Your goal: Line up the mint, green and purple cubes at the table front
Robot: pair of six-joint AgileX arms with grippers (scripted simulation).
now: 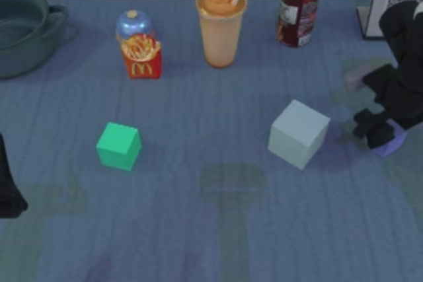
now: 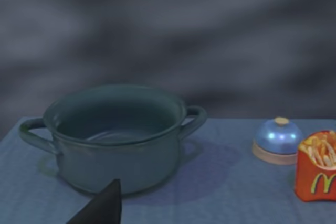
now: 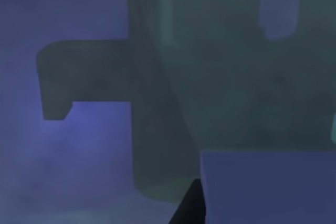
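My right gripper (image 1: pixel 378 135) sits low over the purple cube (image 1: pixel 391 143) near the table's (image 1: pixel 211 229) right edge; whether its jaws have closed I cannot tell. The mint cube (image 1: pixel 299 133) lies just beside and a careless sweep could knock it. The green cube (image 1: pixel 119 146) waits left of centre. My left gripper (image 1: pixel 10 196) idles at the left edge. The fries carton (image 1: pixel 141 56) shows golden arches.

A broad blue-grey woven-cloth counter (image 1: pixel 198 229) fills the scene under soft dim light; behind it hangs a cloudy dark-grey backdrop (image 2: pixel 168 30).
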